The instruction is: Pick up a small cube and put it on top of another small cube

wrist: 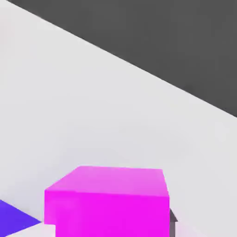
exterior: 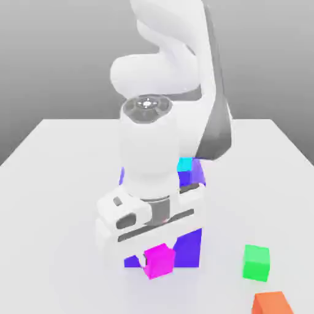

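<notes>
Orange block (exterior: 271, 303) at the near edge of the exterior view, toward its right, cut off by the frame; green cube (exterior: 256, 262) just behind it, on the pale table (exterior: 55, 214); magenta cube (exterior: 159, 261) beneath the hand of the robot arm, in front of the blue-violet block (exterior: 189, 248), tilted in the exterior view; gripper (wrist: 113, 229) shut on the magenta cube, which looms large in the hand view, a grey finger part showing beside it; cyan cube (exterior: 184, 164) farther back, beyond the hand, partly hidden by the arm (exterior: 150, 147).
</notes>
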`<state>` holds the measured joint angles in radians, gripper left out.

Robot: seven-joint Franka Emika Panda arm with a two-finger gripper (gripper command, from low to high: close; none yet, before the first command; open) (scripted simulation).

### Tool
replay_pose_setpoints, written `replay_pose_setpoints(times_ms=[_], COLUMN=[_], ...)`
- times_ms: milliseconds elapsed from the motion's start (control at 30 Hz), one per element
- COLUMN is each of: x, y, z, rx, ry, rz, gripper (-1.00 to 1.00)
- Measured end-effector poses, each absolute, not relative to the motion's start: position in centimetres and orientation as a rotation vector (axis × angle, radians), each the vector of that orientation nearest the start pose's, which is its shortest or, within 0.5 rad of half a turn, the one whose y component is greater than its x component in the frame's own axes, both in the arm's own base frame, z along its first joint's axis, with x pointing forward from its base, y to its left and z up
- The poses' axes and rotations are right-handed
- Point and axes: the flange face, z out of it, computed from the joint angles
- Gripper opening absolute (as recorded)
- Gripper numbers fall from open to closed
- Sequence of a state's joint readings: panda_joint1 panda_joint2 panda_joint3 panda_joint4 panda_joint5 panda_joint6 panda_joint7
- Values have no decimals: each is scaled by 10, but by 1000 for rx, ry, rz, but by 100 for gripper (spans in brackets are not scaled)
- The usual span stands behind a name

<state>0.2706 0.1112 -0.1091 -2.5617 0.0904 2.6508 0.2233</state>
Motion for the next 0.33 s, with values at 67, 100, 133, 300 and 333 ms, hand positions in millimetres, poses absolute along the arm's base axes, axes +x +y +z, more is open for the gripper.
replay_pose_setpoints(times_ms=[67, 100, 133, 300, 333], x=[422, 410, 400, 390, 390], y=[133, 166, 192, 210, 210], z=[229, 227, 218, 185, 185], rx=[-3125, -3128, -3129, -3128, -3128], ry=[-14, -134, -230, -299, -299], rz=[30, 22, 12, 3, 3], gripper=[-100, -100, -100, 100, 100])
